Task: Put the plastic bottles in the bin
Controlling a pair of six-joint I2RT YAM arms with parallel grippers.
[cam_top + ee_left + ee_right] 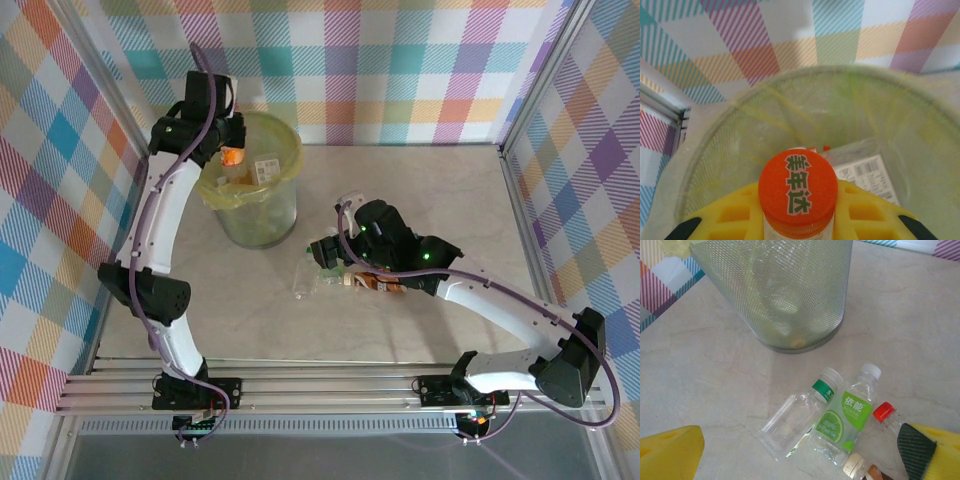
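From above, I see the left pincer [232, 150] clamped on an orange-capped bottle [233, 157], held over the left edge of the bin [287, 150]. That is closer to the rim than I'd like. The right pincer [322, 265] hangs well above a little huddle of bottles [306, 283] on the surface [420, 190], just in front of the bin.

On the left wrist camera, the orange cap sits between the yellow fingers [867, 212] with the bin's mouth open beyond it. A barcoded label [867, 175] lies inside, which I take for a bottle already dropped in. If I let go here and the bottle catches the near rim or a fold of the liner, it could tip back out onto the surface.

On the right wrist camera, the fingers stand wide apart with nothing between them yet. A clear bottle [792, 422], a green-labelled bottle [847, 412] and a red-capped bottle [886, 412] lie side by side, touching or nearly so (a beige cap [855, 466] peeks in below). My worry is that closing on this cluster would pinch two at once, or squirt a slippery crushed one sideways towards the bin wall.
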